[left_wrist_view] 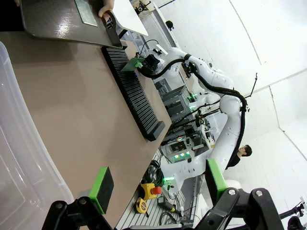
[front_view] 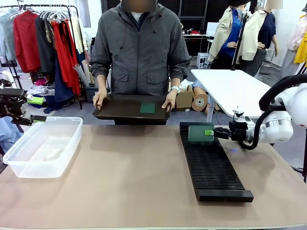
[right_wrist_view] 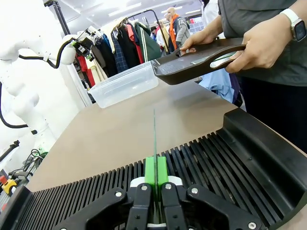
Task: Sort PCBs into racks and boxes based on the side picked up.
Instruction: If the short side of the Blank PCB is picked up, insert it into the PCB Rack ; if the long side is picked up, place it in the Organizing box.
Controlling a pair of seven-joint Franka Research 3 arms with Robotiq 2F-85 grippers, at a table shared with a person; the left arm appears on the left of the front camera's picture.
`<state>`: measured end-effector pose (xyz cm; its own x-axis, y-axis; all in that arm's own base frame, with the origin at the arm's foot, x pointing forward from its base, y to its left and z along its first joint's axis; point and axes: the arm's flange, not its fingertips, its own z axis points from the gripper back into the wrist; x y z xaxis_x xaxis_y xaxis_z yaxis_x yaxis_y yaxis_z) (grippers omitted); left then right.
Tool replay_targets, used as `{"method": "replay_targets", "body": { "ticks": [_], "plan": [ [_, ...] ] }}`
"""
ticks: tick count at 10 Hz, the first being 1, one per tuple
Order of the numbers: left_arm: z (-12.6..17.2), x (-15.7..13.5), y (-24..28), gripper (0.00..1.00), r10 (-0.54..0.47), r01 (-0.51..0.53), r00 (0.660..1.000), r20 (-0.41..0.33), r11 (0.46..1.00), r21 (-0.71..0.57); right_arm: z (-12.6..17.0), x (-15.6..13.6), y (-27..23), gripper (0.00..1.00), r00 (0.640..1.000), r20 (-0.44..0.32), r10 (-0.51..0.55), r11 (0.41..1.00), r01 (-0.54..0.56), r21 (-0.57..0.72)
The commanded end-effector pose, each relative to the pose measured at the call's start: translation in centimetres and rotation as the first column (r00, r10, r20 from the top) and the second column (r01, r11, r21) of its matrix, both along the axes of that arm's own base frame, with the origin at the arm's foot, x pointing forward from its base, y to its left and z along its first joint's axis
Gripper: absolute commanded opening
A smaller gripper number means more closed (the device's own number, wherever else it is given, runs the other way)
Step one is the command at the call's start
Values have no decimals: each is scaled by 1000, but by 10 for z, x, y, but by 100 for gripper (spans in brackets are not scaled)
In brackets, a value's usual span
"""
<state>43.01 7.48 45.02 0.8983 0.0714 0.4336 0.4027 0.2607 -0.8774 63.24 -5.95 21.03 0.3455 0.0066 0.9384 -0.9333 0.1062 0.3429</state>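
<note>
My right gripper (front_view: 209, 132) is shut on a green PCB (front_view: 200, 132) and holds it upright on edge over the far end of the black rack (front_view: 211, 165). In the right wrist view the board (right_wrist_view: 155, 139) shows edge-on between the green pads (right_wrist_view: 150, 173), just above the rack's slots (right_wrist_view: 225, 163); whether it sits in one I cannot tell. A second PCB (front_view: 147, 108) lies flat on the dark tray (front_view: 115, 111) that the person holds with both hands. My left gripper (front_view: 37, 118) hangs open above the far end of the clear box (front_view: 29, 160), its fingers (left_wrist_view: 101, 188) wide apart and empty.
The person stands at the far edge, with the tray just above the table. Bare tabletop (front_view: 134, 172) lies between box and rack. A white table (front_view: 235, 86) and clothes racks stand behind. The left wrist view shows a yellow stop button (left_wrist_view: 152, 190) below the table's edge.
</note>
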Motion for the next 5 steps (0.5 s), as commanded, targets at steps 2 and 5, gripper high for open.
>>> {"method": "replay_targets", "body": {
  "ticks": [2, 5],
  "plan": [
    [3, -1, 0, 100, -1, 1, 1000, -9, 1000, -9, -4, 0, 0, 0, 999, 28, -26, 999, 27, -31],
    [3, -1, 0, 100, -1, 1, 1000, -9, 1000, -9, -8, 4, 2, 0, 999, 31, -27, 998, 29, -54]
  ]
}}
